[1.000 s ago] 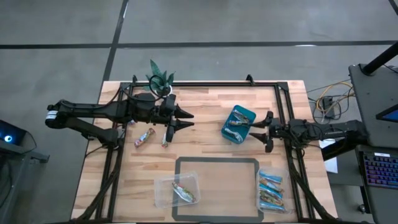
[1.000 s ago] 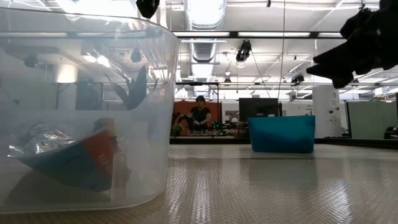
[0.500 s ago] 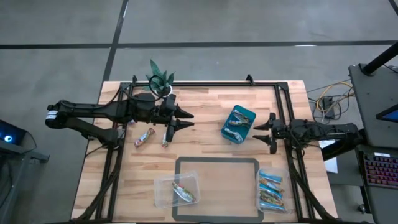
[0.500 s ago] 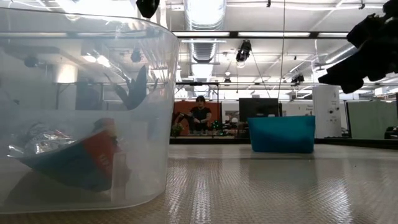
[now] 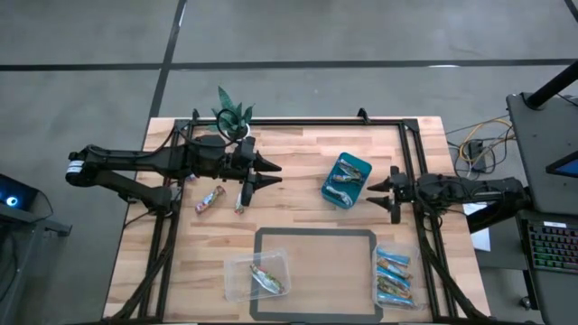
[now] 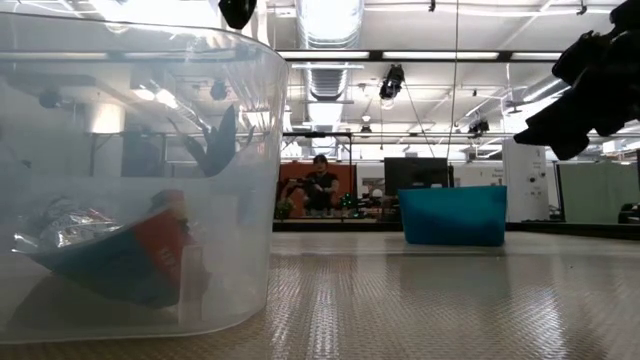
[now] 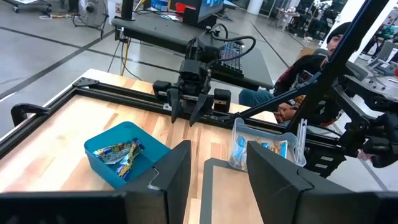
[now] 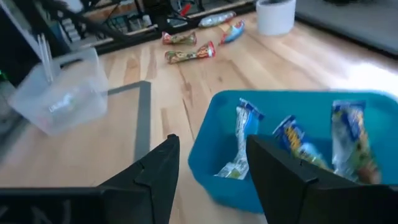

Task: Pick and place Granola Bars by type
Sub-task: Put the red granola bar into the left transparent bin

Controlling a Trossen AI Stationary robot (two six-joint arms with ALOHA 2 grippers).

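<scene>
Two multicoloured granola bars lie flat on the wood, below my left gripper, which hangs open and empty above the table. A teal bin holds several bars. My right gripper stands open just right of the bin, its fingers pointing at the bin's wall, nothing between them. Blue bars lie in a clear tub at the near right. Another clear tub holds a silvery bar.
A grey taped rectangle marks the near middle of the table. A small plant in a white cup stands at the far edge. Black frame rails run along the table's sides. A person sits beyond the right edge.
My right gripper has tipped its fingers further down beside the teal bin and drawn back a little toward the table's right edge. The bars, bin and tubs lie as before.
</scene>
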